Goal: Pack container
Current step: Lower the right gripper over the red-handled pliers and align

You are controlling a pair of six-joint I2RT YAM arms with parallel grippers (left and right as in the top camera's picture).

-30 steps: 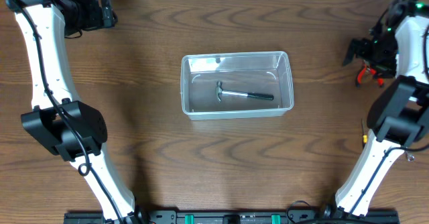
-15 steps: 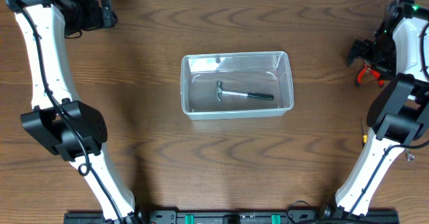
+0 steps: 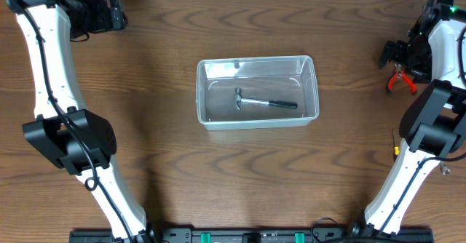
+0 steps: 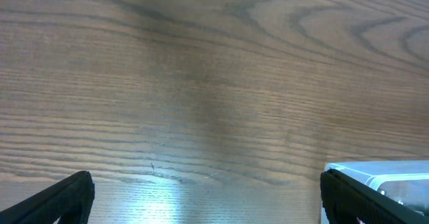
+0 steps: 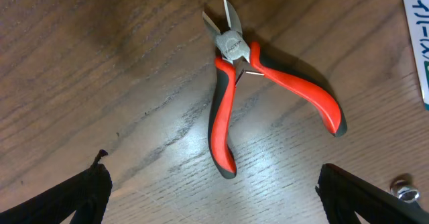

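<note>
The clear plastic container (image 3: 255, 60) stands in the middle of the table with a black-handled hammer (image 3: 266, 102) lying in it. Red-handled pliers (image 5: 255, 83) lie on the wood at the far right, also seen in the overhead view (image 3: 400, 80). My right gripper (image 5: 214, 204) hovers open over the pliers' handles, its fingers apart on either side and touching nothing; it also shows in the overhead view (image 3: 388, 53). My left gripper (image 4: 208, 200) is open and empty over bare wood at the far left corner (image 3: 116, 14).
A blue-and-white box edge (image 5: 417, 36) and a small metal part (image 5: 402, 190) lie right of the pliers. A pale object's corner (image 4: 375, 174) shows by my left gripper's right finger. A small yellow-tipped item (image 3: 395, 150) lies by the right arm's base.
My right gripper has shifted slightly to the right and back, so more of the pliers shows in the overhead view. The left arm, container and hammer have not moved.
</note>
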